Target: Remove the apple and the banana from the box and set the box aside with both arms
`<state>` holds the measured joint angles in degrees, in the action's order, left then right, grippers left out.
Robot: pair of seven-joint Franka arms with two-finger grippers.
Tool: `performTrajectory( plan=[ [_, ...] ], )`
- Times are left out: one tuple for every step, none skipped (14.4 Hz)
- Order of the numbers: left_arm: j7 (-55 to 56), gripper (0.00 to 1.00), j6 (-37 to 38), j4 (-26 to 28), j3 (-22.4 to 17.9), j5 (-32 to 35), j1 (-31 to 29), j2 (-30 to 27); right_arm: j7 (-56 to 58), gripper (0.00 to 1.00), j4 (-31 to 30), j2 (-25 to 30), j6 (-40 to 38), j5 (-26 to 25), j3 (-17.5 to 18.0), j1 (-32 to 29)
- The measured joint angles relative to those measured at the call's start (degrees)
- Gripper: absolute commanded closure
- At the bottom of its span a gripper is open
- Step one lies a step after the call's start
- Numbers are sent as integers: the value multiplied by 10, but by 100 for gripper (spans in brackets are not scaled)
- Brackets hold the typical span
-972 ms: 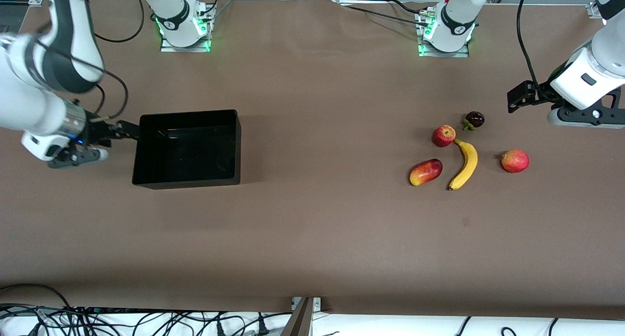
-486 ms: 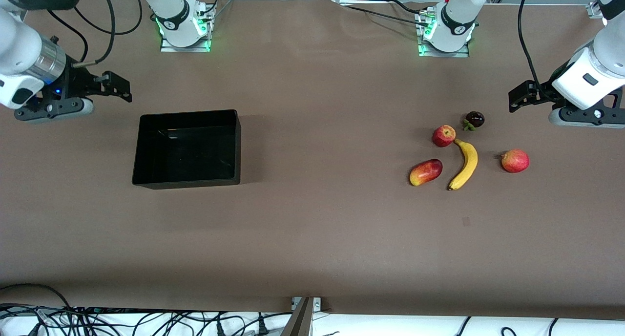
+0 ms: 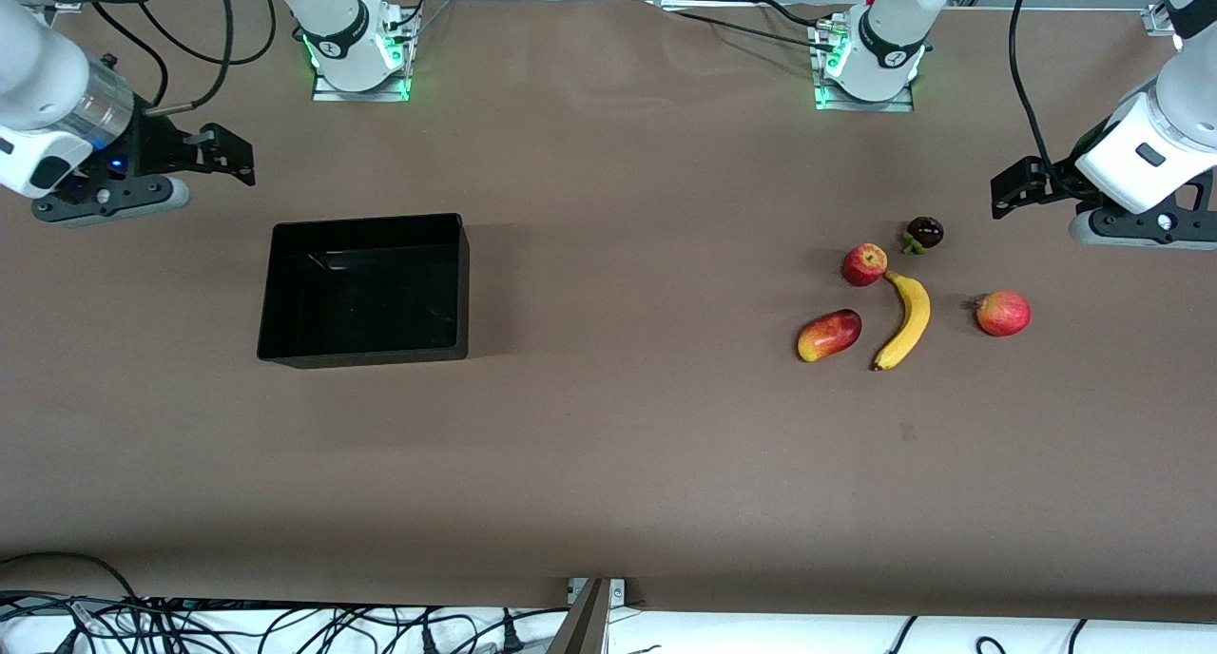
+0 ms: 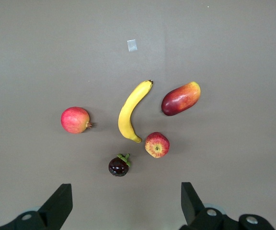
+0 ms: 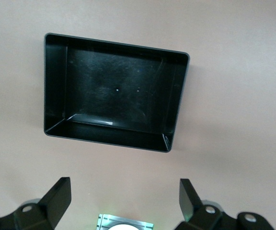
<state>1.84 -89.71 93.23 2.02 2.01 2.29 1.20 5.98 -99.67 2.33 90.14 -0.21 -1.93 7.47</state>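
The black tray (image 3: 276, 293) sits empty on the table toward the right arm's end; it also shows in the right wrist view (image 5: 51, 81). My right gripper (image 3: 233, 155) is open and empty over bare table beside the tray's corner; its fingers (image 5: 56, 194) show apart. The yellow banana (image 3: 906, 319) and the red apple (image 3: 864, 264) lie touching toward the left arm's end, and both the banana (image 4: 131, 110) and the apple (image 4: 157, 144) show in the left wrist view. My left gripper (image 3: 1008, 186) is open and empty, over bare table beside the fruits.
A red-yellow mango (image 3: 829, 335), a dark purple mangosteen (image 3: 923, 233) and another round red fruit (image 3: 1003, 313) lie around the banana. The two arm bases with green lights (image 3: 359, 60) stand at the table's edge farthest from the camera. Cables hang off the near edge.
My right gripper has left the tray's end wall, risen and moved toward the bases. The tray stays put. The left arm has not moved.
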Motion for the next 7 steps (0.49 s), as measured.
performTrajectory(
  plan=[
    [0,0,0,0,0,0,0,0,8,0,0,0,0,0,21,-29],
    [0,0,0,0,0,0,0,0,12,0,0,1,-1,0,36,-50],
    [0,0,0,0,0,0,0,0,13,0,1,1,-2,0,46,-61],
    [0,0,0,0,0,0,0,0,13,0,7,2,-3,0,50,-64],
    [0,0,0,0,0,0,0,0,13,0,20,2,-7,0,52,-64],
    [0,0,0,0,0,0,0,0,13,0,34,2,-13,0,54,-64],
    [0,0,0,0,0,0,0,0,13,0,46,3,-18,0,55,-64]
  ],
)
